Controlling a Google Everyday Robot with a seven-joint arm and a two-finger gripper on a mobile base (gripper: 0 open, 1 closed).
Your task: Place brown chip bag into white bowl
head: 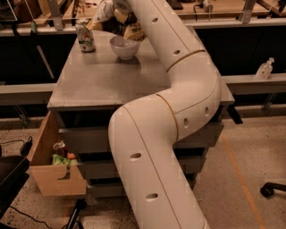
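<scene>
The white bowl (124, 46) stands upright on the far part of the grey table (103, 80). The brown chip bag (133, 30) is crumpled just behind the bowl at the table's far edge, with tan and white patches showing; the arm partly hides it. My gripper (117, 8) is at the very top of the camera view, over the bag and behind the bowl, at the end of the long white arm (178, 89). The arm covers much of the gripper.
A green-and-white drink can (85, 36) stands left of the bowl. An open cardboard box (53, 165) with small items stands at the table's lower left. A bench runs behind the table, with a spray bottle (264, 69) at the right.
</scene>
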